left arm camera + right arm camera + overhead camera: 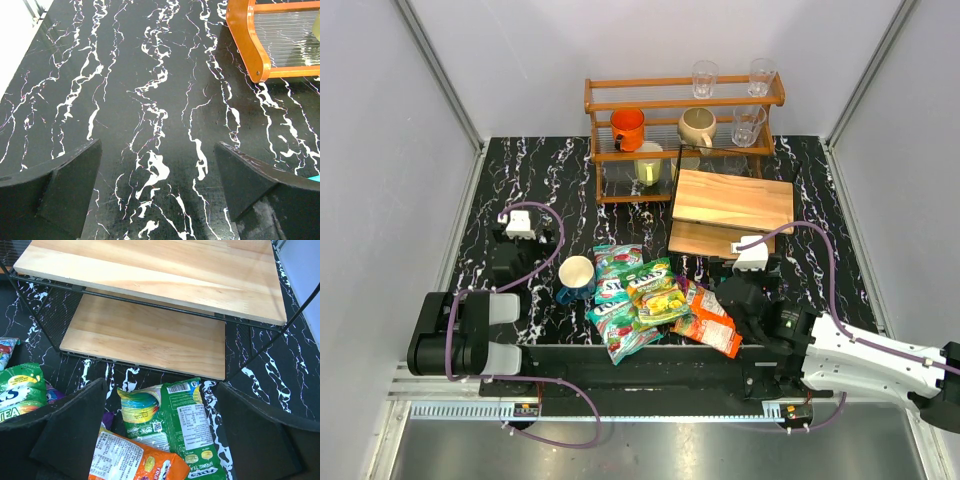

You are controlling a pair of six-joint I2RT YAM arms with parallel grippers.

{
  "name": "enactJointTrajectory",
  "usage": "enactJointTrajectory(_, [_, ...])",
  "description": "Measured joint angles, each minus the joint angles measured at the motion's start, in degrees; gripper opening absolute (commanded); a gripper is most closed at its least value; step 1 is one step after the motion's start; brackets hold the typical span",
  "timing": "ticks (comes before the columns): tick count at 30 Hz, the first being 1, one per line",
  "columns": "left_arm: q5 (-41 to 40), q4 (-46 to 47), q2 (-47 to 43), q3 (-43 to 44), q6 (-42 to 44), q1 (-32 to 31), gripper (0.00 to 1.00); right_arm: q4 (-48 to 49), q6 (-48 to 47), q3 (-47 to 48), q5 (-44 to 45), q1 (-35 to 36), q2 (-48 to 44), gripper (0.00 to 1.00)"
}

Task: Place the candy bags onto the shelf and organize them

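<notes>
I have the black marbled table (pixel 520 180) in view, with the shelf (pixel 732 200) at its far right and the candy bags (pixel 655 300) all off it, heaped near the front edge beside a mug (pixel 575 275). My right gripper (pixel 160 386) hangs with fingers spread wide above a green bag (pixel 175 420) facing the shelf, and my left gripper (pixel 157 145) is likewise apart, over the tabletop

The candy bags (pixel 658 300) lie heaped on the table (pixel 540 180) just in front of the shelf (pixel 732 200), toward its left. The mug (pixel 576 277) stands farther left of the shelf, just beside the heap. The railed rack (pixel 680 130) stands just behind the shelf's left part.
</notes>
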Motion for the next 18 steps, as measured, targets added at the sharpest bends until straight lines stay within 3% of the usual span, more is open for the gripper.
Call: enactJointTrajectory(18, [0.0, 0.0, 0.0, 0.0, 0.0, 0.0, 0.99, -0.1, 0.0, 0.0, -0.4, 0.0, 1.0, 1.0])
